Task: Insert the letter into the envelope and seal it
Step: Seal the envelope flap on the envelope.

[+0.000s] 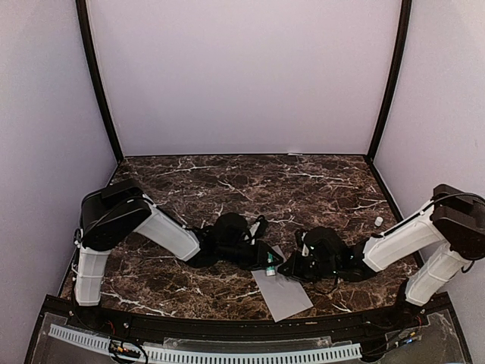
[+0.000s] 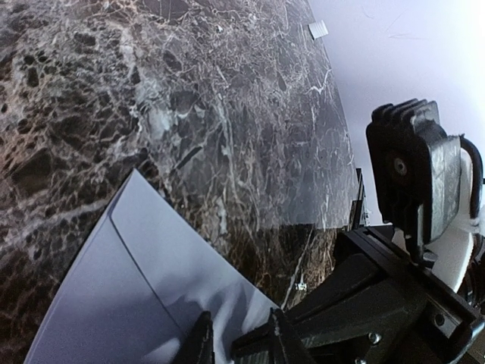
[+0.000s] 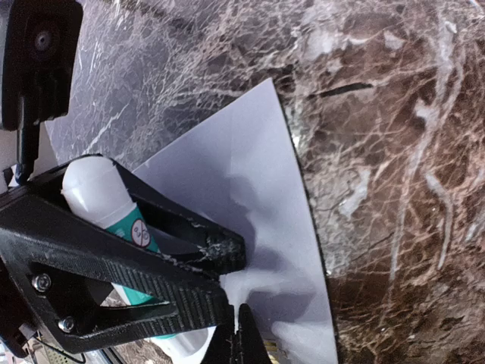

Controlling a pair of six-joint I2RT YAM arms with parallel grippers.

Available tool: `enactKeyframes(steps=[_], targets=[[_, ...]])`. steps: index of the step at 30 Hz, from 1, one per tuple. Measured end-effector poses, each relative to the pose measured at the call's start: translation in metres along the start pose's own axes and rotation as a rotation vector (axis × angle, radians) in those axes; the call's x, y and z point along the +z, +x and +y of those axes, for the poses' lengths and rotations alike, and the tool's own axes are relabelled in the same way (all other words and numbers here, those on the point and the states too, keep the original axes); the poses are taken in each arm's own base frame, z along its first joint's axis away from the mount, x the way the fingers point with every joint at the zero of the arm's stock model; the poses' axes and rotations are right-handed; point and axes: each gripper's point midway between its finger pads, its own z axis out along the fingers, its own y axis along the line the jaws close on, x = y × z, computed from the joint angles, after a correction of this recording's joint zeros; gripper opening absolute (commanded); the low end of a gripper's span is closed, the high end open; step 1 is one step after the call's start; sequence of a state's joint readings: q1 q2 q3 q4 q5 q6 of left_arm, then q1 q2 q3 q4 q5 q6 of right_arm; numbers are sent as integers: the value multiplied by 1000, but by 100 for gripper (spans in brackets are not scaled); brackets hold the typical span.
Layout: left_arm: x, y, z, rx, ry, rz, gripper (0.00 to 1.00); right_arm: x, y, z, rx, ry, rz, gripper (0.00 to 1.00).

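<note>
Showing a grey envelope point(image 1: 282, 292) flat on the tabletop point(image 1: 227, 189) under both gripper tips; cannot tell whether the letter is inside. Reaching inward with both arms, low: left gripper point(image 1: 264, 262) pinching a glue stick point(image 3: 114, 216), right gripper point(image 1: 292, 267) pressed together on the envelope. Pointing its long axis across the fingers.

Envelope point(image 1: 284, 292) at table's point(image 1: 227, 189) near edge; glue stick point(image 3: 106, 197) over it
</note>
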State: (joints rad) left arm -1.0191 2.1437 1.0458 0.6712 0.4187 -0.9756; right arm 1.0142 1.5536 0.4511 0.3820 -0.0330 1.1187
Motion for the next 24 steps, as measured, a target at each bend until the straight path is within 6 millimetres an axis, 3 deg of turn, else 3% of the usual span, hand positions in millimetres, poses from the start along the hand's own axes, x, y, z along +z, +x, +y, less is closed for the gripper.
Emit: enactKeyframes(steps=[8, 24], targets=[[-1, 1, 1, -5, -6, 4, 0, -4, 28, 8, -44, -31, 64, 0], [-3, 2, 2, -8, -14, 4, 0, -16, 36, -3, 46, -26, 52, 0]])
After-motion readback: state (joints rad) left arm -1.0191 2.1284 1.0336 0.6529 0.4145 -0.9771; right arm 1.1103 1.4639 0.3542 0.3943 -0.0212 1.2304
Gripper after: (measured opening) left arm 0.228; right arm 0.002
